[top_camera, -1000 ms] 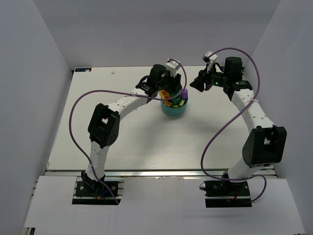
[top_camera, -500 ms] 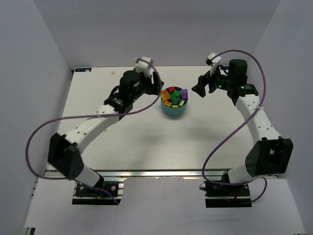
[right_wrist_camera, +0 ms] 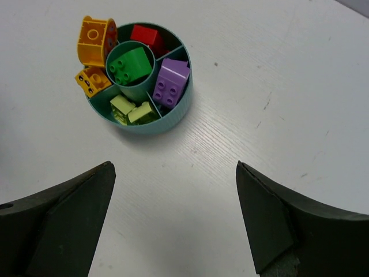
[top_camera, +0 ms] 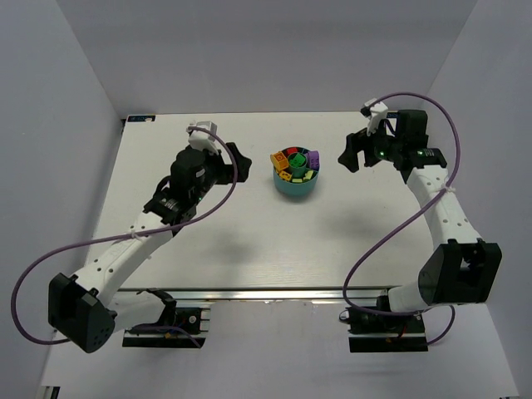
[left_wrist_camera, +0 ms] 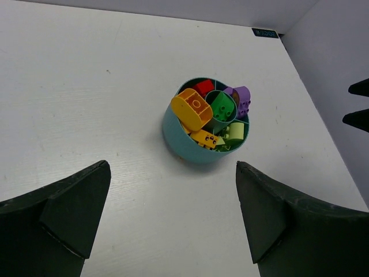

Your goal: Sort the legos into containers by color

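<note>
I found both claws released and empty: the left gripper (left_wrist_camera: 173, 196) and right gripper (right_wrist_camera: 174, 196) hung well apart from the teal dish (right_wrist_camera: 168, 123) on the table (right_wrist_camera: 259, 86). The legos (right_wrist_camera: 170, 81) lay sorted in its compartments, with the orange arch (right_wrist_camera: 95, 37) overtopping the rim. I judged them light, rigid and slick, best pinched across flat sides.

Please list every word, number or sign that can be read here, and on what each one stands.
None can be read.
The small dark sticker at the far corner of the white table: pale marks, too blurred to read.
The coloured plastic bricks and the round teal plastic dish: no lettering visible.
</note>
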You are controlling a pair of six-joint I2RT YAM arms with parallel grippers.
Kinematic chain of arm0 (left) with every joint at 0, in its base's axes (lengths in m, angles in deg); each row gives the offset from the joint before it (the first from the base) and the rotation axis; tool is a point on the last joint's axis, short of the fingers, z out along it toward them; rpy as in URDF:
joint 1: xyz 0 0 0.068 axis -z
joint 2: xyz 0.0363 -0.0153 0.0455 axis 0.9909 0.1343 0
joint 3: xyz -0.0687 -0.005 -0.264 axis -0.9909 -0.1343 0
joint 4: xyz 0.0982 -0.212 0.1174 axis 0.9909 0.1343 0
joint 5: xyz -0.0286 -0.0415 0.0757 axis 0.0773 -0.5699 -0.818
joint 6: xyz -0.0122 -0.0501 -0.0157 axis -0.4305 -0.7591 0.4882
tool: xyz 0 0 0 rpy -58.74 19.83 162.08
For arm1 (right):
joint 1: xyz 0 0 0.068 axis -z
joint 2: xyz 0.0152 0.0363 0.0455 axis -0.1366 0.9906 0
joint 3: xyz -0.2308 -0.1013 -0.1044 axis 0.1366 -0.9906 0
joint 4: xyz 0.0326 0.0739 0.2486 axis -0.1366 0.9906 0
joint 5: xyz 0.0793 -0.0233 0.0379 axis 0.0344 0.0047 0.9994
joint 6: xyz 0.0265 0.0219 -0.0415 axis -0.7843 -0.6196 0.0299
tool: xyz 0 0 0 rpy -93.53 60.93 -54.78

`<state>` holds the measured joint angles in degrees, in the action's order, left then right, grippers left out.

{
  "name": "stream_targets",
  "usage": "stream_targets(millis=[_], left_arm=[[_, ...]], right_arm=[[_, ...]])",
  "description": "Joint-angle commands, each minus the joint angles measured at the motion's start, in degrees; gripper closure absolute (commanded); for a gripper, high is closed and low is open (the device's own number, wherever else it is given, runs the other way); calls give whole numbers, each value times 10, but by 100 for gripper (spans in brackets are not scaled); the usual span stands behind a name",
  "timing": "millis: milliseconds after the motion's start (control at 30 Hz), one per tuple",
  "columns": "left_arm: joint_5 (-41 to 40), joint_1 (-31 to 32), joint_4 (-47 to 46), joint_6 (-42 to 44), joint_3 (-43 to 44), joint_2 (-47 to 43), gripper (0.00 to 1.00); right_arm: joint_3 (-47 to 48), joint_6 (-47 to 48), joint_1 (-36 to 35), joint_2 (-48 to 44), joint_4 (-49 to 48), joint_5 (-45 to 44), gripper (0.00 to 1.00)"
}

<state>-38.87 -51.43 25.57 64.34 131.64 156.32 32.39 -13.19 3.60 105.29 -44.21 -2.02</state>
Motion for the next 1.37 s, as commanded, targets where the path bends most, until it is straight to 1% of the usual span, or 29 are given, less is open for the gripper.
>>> stream_targets(millis=[0, 100, 200, 267, 367, 500, 567, 633, 933, 1333], left_arm=[[-13, -3, 15, -19, -15, -44, 2], [-15, -3, 30, -26, -23, -64, 2], [-15, -3, 50, -31, -28, -81, 2], [-12, -3, 59, -34, -31, -88, 2], [-9, -3, 72, -40, -40, -105, 2], [-9, -3, 84, -48, -53, -129, 2], [-9, -3, 87, -50, -59, -140, 2], [-10, -3, 89, -55, -63, -149, 2], [-9, -3, 93, -62, -71, -156, 2], [-12, -3, 95, -52, -56, -142, 2]], right_arm=[[-16, -31, 9, -41, 8, -28, 11], [-12, -53, 9, -46, 39, -64, 11], [-8, -58, 10, -51, 75, -65, 10], [-19, -69, 12, -62, 74, -65, 11], [-56, -86, 12, -98, 45, -79, 10], [-96, -130, 12, -148, 4, -129, 11], [-122, -138, 12, -166, -21, -141, 11], [-133, -132, 12, -183, -25, -145, 11], [-126, -162, 12, -166, 3, -170, 11], [-136, -163, 12, -158, -12, -168, 10]])
